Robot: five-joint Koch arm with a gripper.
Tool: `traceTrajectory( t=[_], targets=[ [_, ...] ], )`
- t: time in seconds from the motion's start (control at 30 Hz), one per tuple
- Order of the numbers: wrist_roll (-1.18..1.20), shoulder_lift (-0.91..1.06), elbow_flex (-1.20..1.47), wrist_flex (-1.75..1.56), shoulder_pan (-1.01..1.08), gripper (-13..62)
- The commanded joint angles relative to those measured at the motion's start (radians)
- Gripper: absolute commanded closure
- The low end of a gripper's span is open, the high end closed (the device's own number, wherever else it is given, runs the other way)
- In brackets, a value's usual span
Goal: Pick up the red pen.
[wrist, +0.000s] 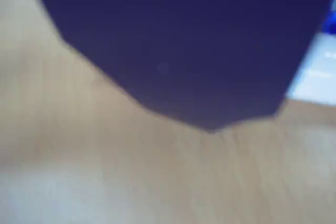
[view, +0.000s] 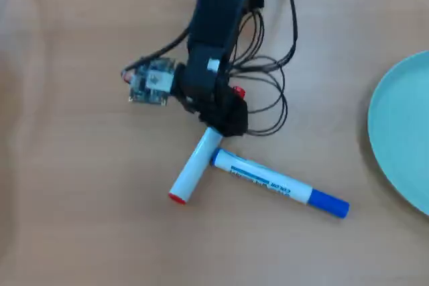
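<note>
The red pen [view: 194, 167] is seen lying on the wooden surface [view: 80, 219] in the overhead view, red butt end toward lower left, middle hidden under the gripper [view: 224, 120]. The blue-capped marker [view: 278, 185] is laid just beside it, forming a V. Finger spread cannot be told: fingers hidden overhead, wrist view blurred. A pale green plate [view: 402, 138] is seen at right edge.

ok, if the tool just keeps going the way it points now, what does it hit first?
Likely the red pen: in the overhead view the tool sits over the pen's middle, aimed down. The blue pen lies just beside it. Height above the pen is unclear; the wrist view is blurred.
</note>
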Motion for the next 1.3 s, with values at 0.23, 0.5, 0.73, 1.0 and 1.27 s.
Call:
traceTrajectory(
  t=[0.23,0.5,0.73,1.0,1.27],
  targets=[
    [-0.006,-0.067,-0.025,-0.075,0.012,12.7],
    [-0.011,-0.092,-0.025,-0.123,0.037,12.7],
    [-0.003,-0.120,-0.009,-0.121,0.066,14.4],
    [0.008,-0.118,0.103,-0.118,0.094,42.0],
    [0.115,-0.095,0.115,-0.121,0.063,57.4]
  ],
)
